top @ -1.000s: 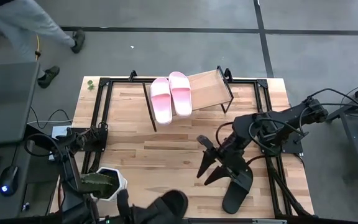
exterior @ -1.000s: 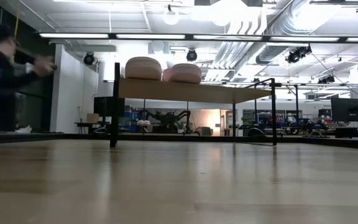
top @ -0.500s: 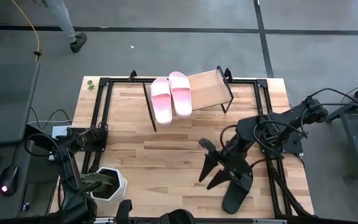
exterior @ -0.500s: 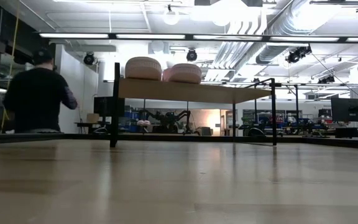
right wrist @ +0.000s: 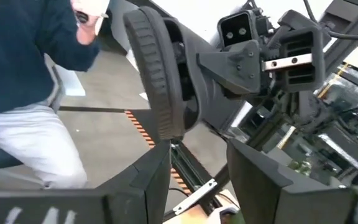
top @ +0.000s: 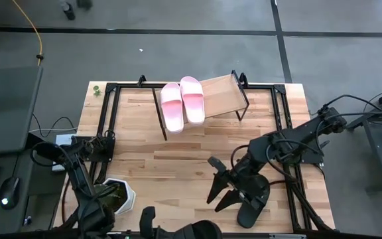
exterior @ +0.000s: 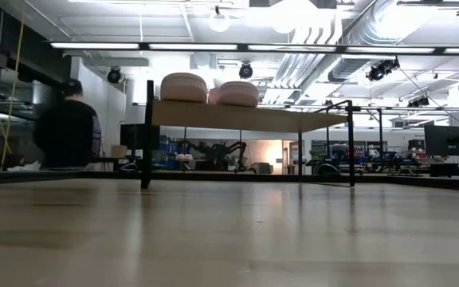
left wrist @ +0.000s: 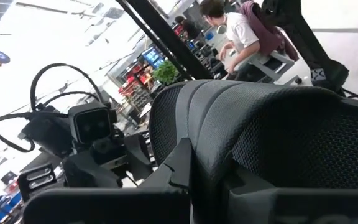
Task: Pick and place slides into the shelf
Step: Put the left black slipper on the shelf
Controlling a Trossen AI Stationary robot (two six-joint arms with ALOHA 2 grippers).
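Two pale pink slides [top: 183,103] lie side by side, soles down, on the left half of the shelf [top: 221,94] at the table's far edge; the low view shows them on the shelf board [exterior: 245,117]. My left gripper [top: 159,228], at the near edge, is shut on a black slide [top: 194,231] that fills the left wrist view [left wrist: 260,137]. A second black slide [top: 254,204] lies on the table at the near right. My right gripper [top: 219,194] hovers open just left of it, with nothing between its fingers [right wrist: 197,180]. My left gripper holds the black slide on its upper, strap side [right wrist: 194,68], fingers level. The slide itself hides the exact spot in the left wrist view. The slide stands on edge, its ribbed sole [right wrist: 149,74] turned away from the gripper, lifted clear of the table.
A white pot with a green plant [top: 116,196] stands at the table's near left, beside my left arm. Black frame rails [top: 111,119] run along the table's sides. The shelf's right half is bare wood. A person [exterior: 66,131] stands in the room beyond the far left.
My left gripper has carried the black slide toward the near edge and turned, so the slide now shows only at the picture's bottom. My right gripper, still open, has gone a little toward the near-left. The person has walked almost out of the high view.
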